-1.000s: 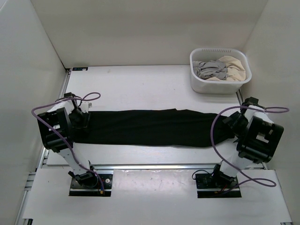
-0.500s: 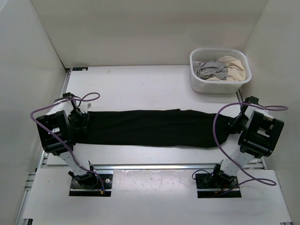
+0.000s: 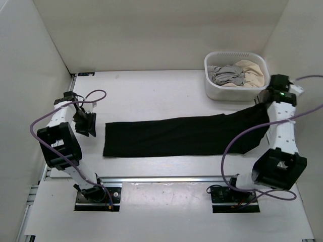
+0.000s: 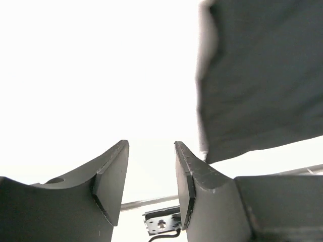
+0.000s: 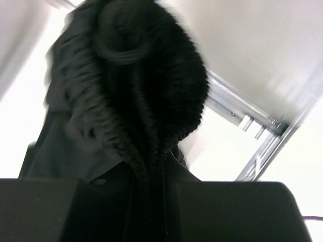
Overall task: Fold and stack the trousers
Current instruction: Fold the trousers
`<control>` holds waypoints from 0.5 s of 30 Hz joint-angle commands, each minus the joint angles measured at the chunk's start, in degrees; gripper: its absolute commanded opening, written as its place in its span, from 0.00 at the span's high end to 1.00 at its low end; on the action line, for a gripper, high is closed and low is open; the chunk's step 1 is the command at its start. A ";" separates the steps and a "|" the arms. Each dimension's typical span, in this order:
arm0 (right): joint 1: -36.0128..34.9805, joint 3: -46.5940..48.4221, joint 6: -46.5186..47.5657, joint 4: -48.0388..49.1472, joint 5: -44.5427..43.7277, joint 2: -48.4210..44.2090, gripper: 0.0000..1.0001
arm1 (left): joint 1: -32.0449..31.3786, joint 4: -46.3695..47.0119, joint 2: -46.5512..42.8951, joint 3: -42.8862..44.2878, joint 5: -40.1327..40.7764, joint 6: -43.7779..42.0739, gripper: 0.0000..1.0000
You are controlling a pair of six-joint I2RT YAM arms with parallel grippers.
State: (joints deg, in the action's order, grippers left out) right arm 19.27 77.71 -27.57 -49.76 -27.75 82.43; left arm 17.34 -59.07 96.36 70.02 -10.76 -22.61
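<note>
The black trousers [image 3: 176, 136] lie stretched left to right across the white table, and their right end rises off it. My right gripper [image 3: 262, 103] is shut on that raised end, just in front of the basket. In the right wrist view the gathered, ribbed black fabric [image 5: 136, 75] bulges out of the right gripper [image 5: 151, 169]. My left gripper [image 3: 85, 127] hangs open a little left of the trousers' left edge and touches nothing. In the left wrist view the left gripper [image 4: 151, 171] has only table between its fingers, with the trousers [image 4: 262, 75] at the upper right.
A white basket [image 3: 237, 92] at the back right holds a grey garment [image 3: 227, 74] and a beige garment [image 3: 251, 70]. White walls close in the left, back and right sides. A metal rail [image 3: 166, 179] runs along the table's near edge.
My right gripper has closed on the trousers' right end and lifted it up and back towards the basket, dragging the trousers rightwards. My left gripper no longer covers the left end and has risen clear of it.
</note>
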 commanded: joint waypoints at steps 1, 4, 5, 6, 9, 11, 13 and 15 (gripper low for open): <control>-14.54 1.92 -0.45 -8.66 -10.55 -1.13 1.00 | -2.66 -0.87 1.02 0.03 -5.41 0.46 0.47; -29.16 -0.88 -9.57 -12.71 -12.14 0.18 1.00 | -8.61 -0.87 3.39 0.03 -8.74 0.46 0.46; -32.94 -1.68 -12.82 -13.78 -13.63 1.14 1.00 | -10.03 0.00 4.18 0.03 -8.75 0.46 0.46; -40.11 -2.21 -19.82 -14.92 -16.00 1.67 1.00 | -11.53 0.53 4.71 -0.49 -8.75 0.98 0.46; -52.26 -3.44 -28.91 -17.65 -16.64 4.65 1.00 | -15.67 1.32 7.08 -1.02 -10.05 1.52 0.46; -57.30 -3.44 -35.52 -18.18 -16.64 6.24 1.00 | -17.95 1.32 8.66 -2.33 -12.26 0.81 0.46; -63.28 -3.44 -39.03 -18.18 -17.25 9.23 1.00 | -19.18 3.69 9.72 -3.48 -9.57 0.81 0.46; -66.62 -2.74 -39.83 -17.48 -17.25 12.90 1.00 | -19.19 5.36 10.51 -4.54 -7.09 1.51 0.46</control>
State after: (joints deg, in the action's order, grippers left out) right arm -44.16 74.04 -57.80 -64.25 -40.64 92.66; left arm -1.91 -56.60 106.30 66.72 -19.00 -21.69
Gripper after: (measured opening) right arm 0.179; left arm 0.539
